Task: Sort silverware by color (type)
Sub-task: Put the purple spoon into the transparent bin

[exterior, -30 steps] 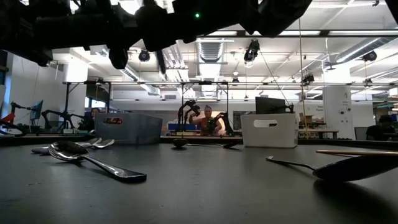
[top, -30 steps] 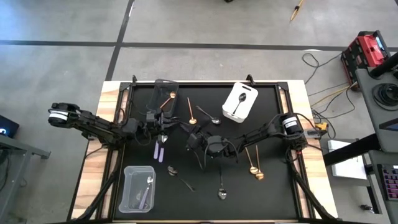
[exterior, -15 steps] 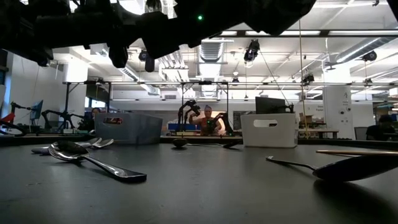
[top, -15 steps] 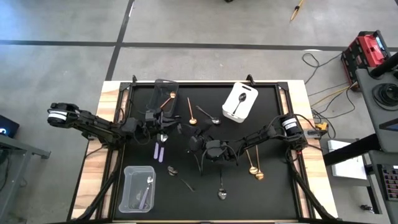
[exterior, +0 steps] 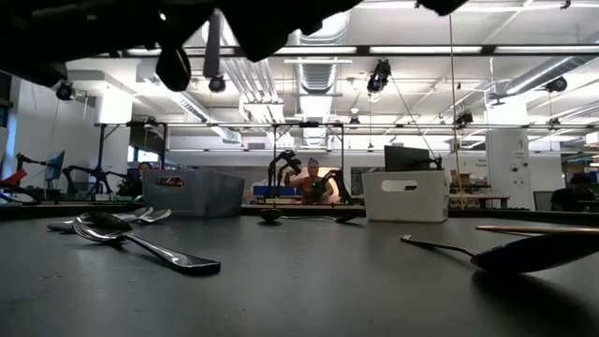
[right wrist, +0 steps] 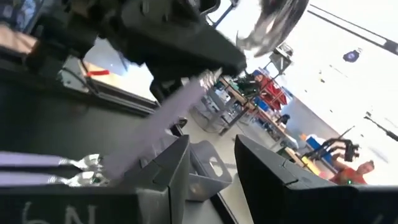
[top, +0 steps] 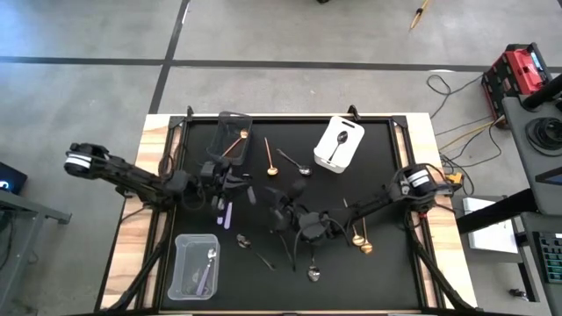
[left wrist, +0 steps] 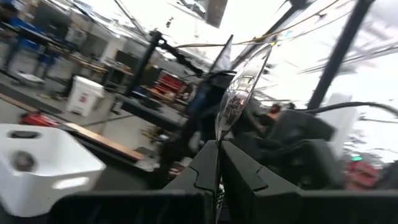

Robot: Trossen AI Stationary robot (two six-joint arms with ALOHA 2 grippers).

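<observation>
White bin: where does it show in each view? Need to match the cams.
High view: white bin sits above and right of centre.
Low view: right of centre, far back.
Left wrist view: lower-left corner, beyond the spoon held in the left hand.
Right wrist view: not in it.
Shared landmark: dark bin, left of the white bin in the high and low views.

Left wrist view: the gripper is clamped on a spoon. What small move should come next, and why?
Probably swing the left gripper toward the clear bin on its own side of the table. It holds a lilac-handled spoon, that bin already contains a lilac-handled spoon, and the right gripper stands open, gripping nothing.
</observation>
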